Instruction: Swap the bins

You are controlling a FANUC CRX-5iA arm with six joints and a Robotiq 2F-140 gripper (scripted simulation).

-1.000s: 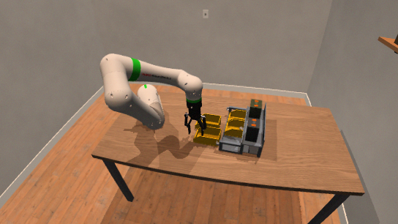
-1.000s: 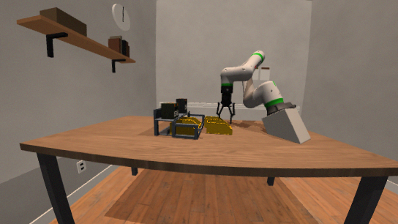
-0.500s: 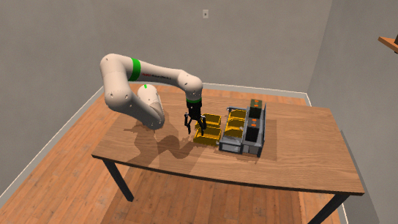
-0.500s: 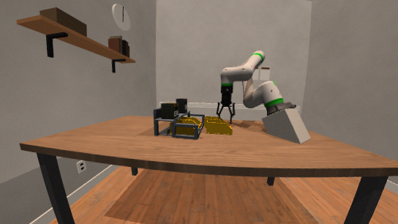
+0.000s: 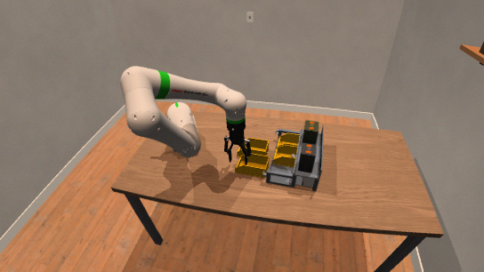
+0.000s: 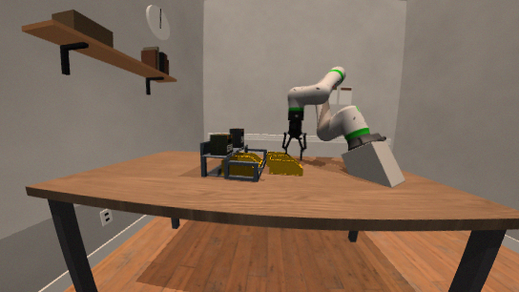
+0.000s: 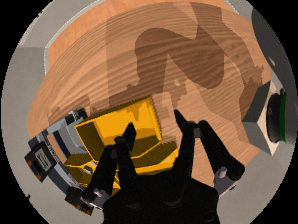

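Observation:
Two yellow open bins stand side by side on the table just left of the shelf: a far one and a near one. I cannot tell which of them holds the parts. The small grey shelf holds two more yellow bins; its nearest slot looks empty. My gripper points straight down over the bins' left edge, open, with nothing between its fingers. In the wrist view one finger is over a yellow bin and the other over bare table. The gripper also shows in the exterior view.
Two dark boxes with orange marks sit on the shelf's upper board. The robot's base stands at the table's left end. A wall shelf hangs far off, away from the table.

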